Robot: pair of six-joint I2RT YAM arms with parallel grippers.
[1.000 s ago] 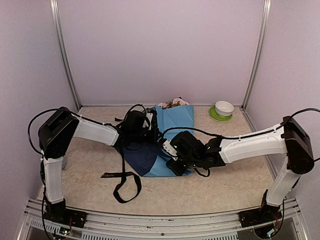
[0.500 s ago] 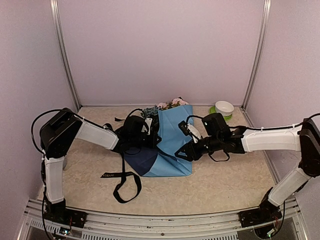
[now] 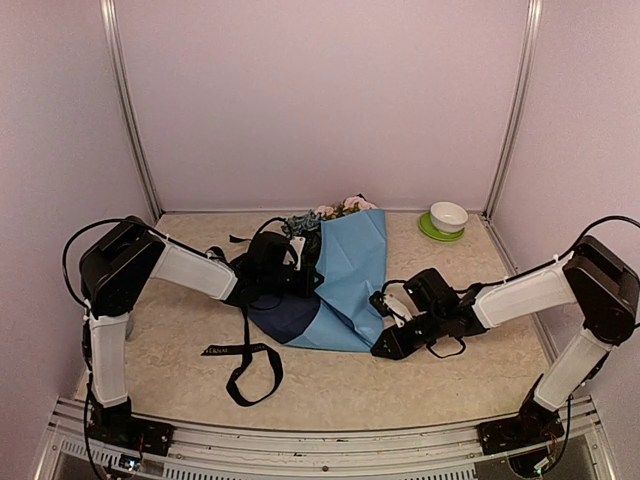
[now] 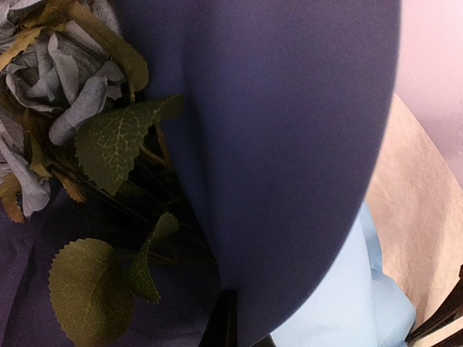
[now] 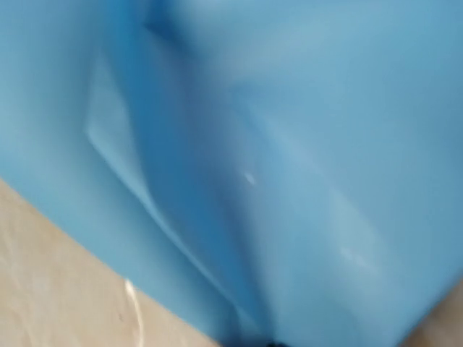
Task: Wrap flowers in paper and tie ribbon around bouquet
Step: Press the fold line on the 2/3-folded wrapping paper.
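Left gripper [image 4: 226, 325]: jaws together, and in its wrist view the navy side of the paper [image 3: 350, 270] rises in a curved fold straight out of the fingertips. I read that as a pinch on the edge of the sheet's right side, folded over to the left.

Right gripper [image 3: 383, 348]: low at the near right corner of the paper. Its wrist view is filled with blurred light blue sheet and the jaws hardly show, so I cannot tell whether they are apart, together or gripping the corner.

Flowers [image 3: 330, 212]: at the far end of the sheet, with pink and blue-grey blooms poking out past its far edge. The left wrist view shows leaves and stems lying inside the navy fold.

Paper: the right half lies as a light blue panel slanting over the middle. The near left part shows its navy face on the table [image 3: 450, 385]. The sheet is loosely laid over the stems, not rolled into a cone.

Ribbon [image 3: 245, 365]: slack loops on the table near the front left, beside the paper's near edge and around nothing. Neither gripper is on it.

Judgement on progress:
- Flowers placed on the paper: done.
- Wrapping: begun, perhaps half way; one side is lifted and the other is not closed over it.
- Bundle secured: no.
- Ribbon tie: not started.

White bowl on green saucer [image 3: 448, 217]: far right, well apart from the work.
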